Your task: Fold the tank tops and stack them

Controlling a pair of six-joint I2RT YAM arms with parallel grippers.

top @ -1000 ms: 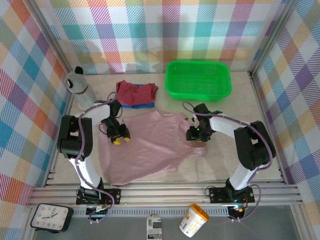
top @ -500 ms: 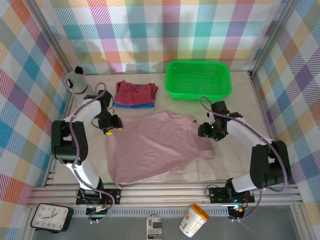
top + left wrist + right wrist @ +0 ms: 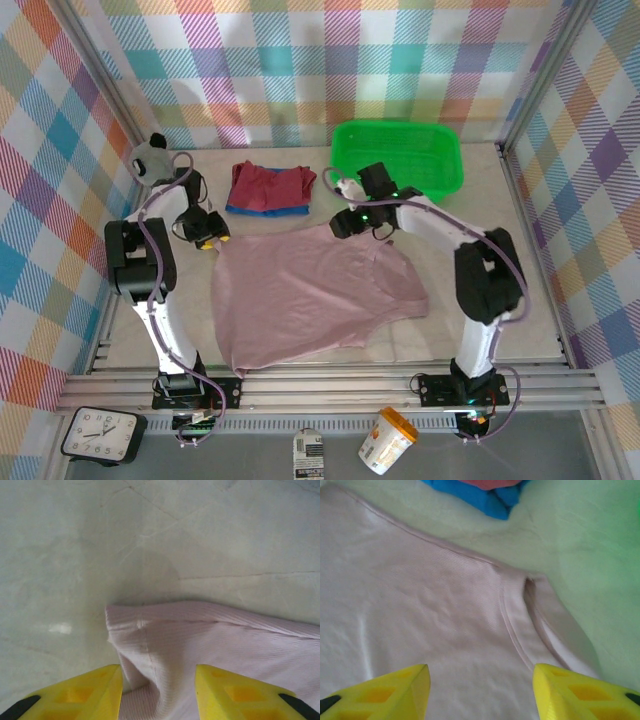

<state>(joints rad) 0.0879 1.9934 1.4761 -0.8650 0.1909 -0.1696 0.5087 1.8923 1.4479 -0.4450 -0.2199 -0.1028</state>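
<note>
Locate the pale pink tank top [image 3: 315, 290] at the middle of the desk [image 3: 524, 242], spread flat, with one side reaching close to the near edge. Find the dark red tank top [image 3: 270, 183] near the far edge, left of centre, bunched on top of the royal blue tank top [image 3: 262, 209], of which only a strip along the near side of the pile shows. Note a narrow band of bare desk between this pile and the pink garment. Find the green basket [image 3: 397, 192] upright toward the far right corner, just right of the pile. Read the left tool [image 3: 206, 238] [image 3: 157, 690] as partly open: yellow fingers [image 3: 75, 692] apart, with the far left corner of the pink garment [image 3: 200, 640] lying in the gap, not pinched. Cannot tell whether the pads touch the cloth. Read the right tool [image 3: 344, 224] [image 3: 480, 690] as wide: fingers [image 3: 580, 690] well apart, holding nothing, poised over the far edge of the pink garment [image 3: 420, 595] beside a ribbed band and a folded strap, with the blue cloth [image 3: 490, 497] just beyond.
</note>
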